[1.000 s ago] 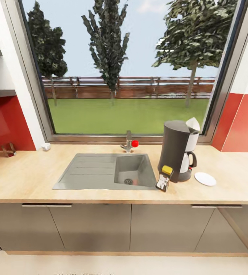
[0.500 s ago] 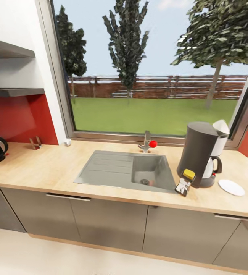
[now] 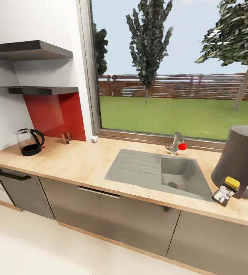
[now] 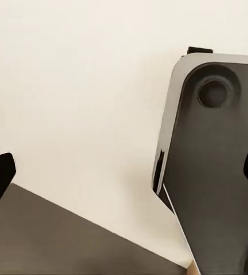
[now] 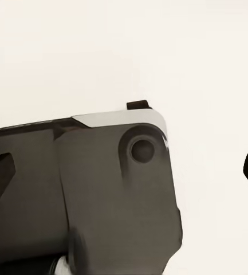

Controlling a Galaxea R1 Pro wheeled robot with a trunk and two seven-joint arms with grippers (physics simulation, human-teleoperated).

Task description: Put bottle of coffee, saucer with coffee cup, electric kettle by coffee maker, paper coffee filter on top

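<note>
Looking at where things sit, I'd say the electric kettle [image 3: 29, 142] is the step in hand. It's parked at the far left end of the table [image 3: 82, 162], under the two dark shelves [image 3: 28, 49], well apart from the coffee maker [image 3: 240, 160] way over on the right. The bottle of coffee [image 3: 226, 190] is already down by the machine, just beside its base and leaning a bit. I can't see the top of the coffee maker here, so no clue about the filter.

Next move, my guess: roll in close to that left end, then bring one arm up to the kettle's black handle, which points toward the window side.

Both claws hang low over pale floor with their dark fingertips spread wide apart and nothing between them: left claw [image 4: 124, 177], right claw [image 5: 124, 166].

Room-wise, the kettle stands near the table's left edge and close to the white wall, so not much slack there. The sink [image 3: 160, 173] sits between kettle and machine; the bare stretch of table left of the sink is wide open.
</note>
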